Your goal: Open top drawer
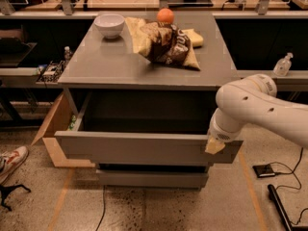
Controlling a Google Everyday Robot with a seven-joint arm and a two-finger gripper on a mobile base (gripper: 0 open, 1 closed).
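The top drawer (139,147) is a wide grey drawer with a flat handleless front, pulled well out from the grey cabinet (144,66). Its dark inside shows behind the front panel. My gripper (214,146) sits at the right end of the drawer front, at its top edge, on the end of my white arm (255,105). A narrower grey drawer front (151,178) sits below, closed.
On the cabinet top stand a white bowl (109,24), an orange (165,16), a brown chip bag (166,44) and a yellow sponge (194,36). A cardboard box (55,134) lies left of the cabinet. A shoe (12,160) and cables lie on the floor.
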